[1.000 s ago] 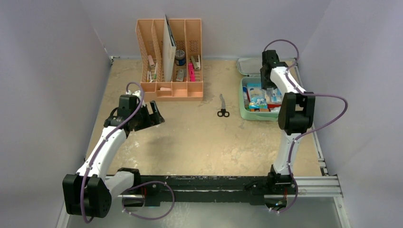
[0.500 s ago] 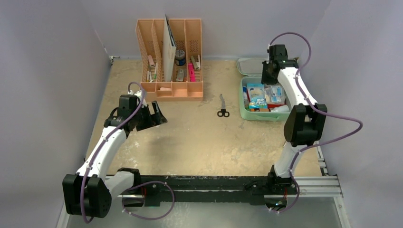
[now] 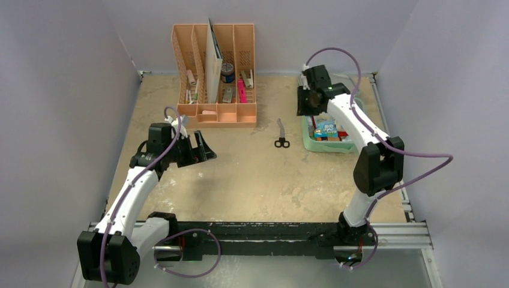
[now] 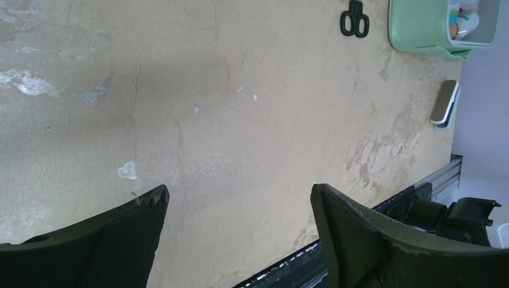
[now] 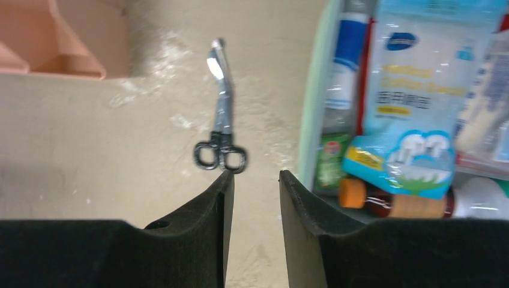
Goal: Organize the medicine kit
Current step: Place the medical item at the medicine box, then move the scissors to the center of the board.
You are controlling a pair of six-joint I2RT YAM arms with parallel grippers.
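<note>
Overhead, the medicine kit [image 3: 328, 146] sits open at the far right of the tabletop [image 3: 252, 180]. It is a mint-green case packed with supplies, and its lid is mostly hidden behind the right arm. The right gripper [image 3: 304, 103] hangs over the kit's far left corner. In its wrist view the right gripper [image 5: 255, 177] has its fingers only a little apart, with nothing between them. Below them in that view, the kit's green rim [image 5: 312, 108] runs up the frame. A blue-and-white packet [image 5: 414, 90] and an orange-capped bottle [image 5: 390, 203] lie inside.

A pair of black-handled scissors [image 3: 281, 135] lies flat on the tabletop, just left of the kit and apart from it. Its handles are toward the near edge.

The peach organizer [image 3: 216, 115] stands at the far edge, well left of the kit.

The left gripper [image 3: 203, 150] hovers near the organizer's front, spread wide and empty. From its wrist, the left gripper [image 4: 238, 193] frames bare tabletop, with the scissors [image 4: 355, 18] and the kit [image 4: 420, 30] in the distance. A small white-and-dark oblong thing [image 4: 445, 103] lies beside the kit, possibly a case, though it is too small to tell.
</note>
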